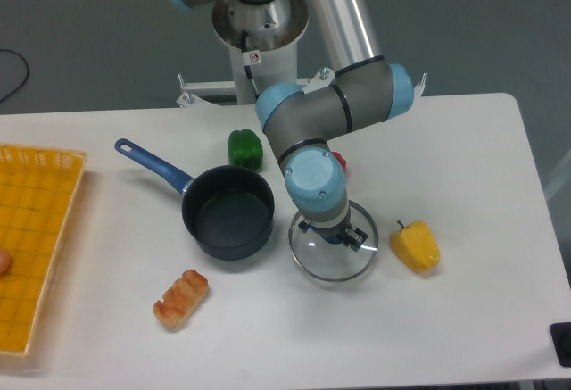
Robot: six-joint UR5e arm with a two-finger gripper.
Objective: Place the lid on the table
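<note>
Bread: small golden-brown loaf piece (180, 299), ridged crust, lies flat on the table (464, 319) nearest the camera, apart from everything else.
Table: white, smooth, matte, rounded corners; bare patches all round the lid.
Lid: round clear glass disc, thin silver rim (333, 249), sits just right of the saucepan, off the pot. Looks level and at or very near the tabletop; contact can't be confirmed from this angle.
Gripper: (337, 235) points straight down over the lid's centre, knob hidden under it. Fingers seem closed on the knob, but jaw gap is blocked by the wrist, so can't tell for sure.
Yellow pepper: glossy, lumpy (416, 246), just beside the lid's right rim.
Saucepan: dark round pot, empty, blue handle (227, 212), left of the lid, rims close.
Tray: yellow grid (36, 238) at far left edge, well clear.
Green pepper: shiny, blocky (244, 149), behind the pot.
Red item: small, mostly hidden behind the arm (339, 160), can't identify.
Risk 1: releasing while the lid is not fully down, so glass drops and rattles or chips.
Risk 2: lid rim catching the pot rim or nudging the yellow pepper, both close.
Risk 3: smooth glass on smooth table may skate if fingers drag on retreat.
</note>
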